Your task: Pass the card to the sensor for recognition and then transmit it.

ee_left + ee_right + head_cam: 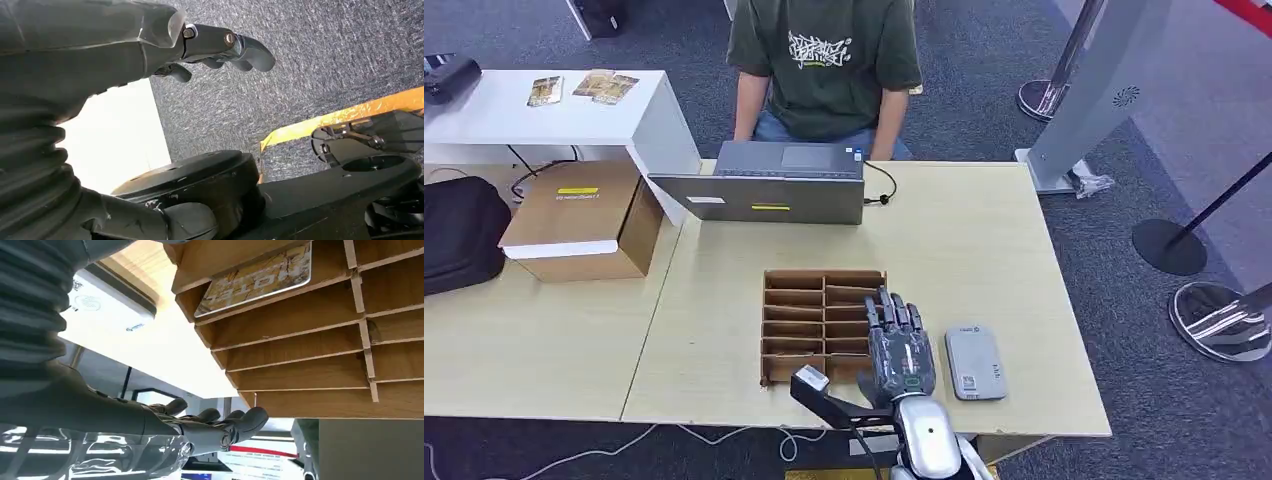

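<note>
Spanning grey carpet (984, 80), wooden table (964, 230)

Bare tabletop far and right of the divider tray

The right hand (897, 338) hovers over the cardboard divider tray (809, 322); the grey sensor (974, 362) lies just right, the laptop (769, 185) blocks the far edge.

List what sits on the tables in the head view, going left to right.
Black bag → cardboard box → laptop → slotted wooden card rack → right hand → grey card sensor.
</note>
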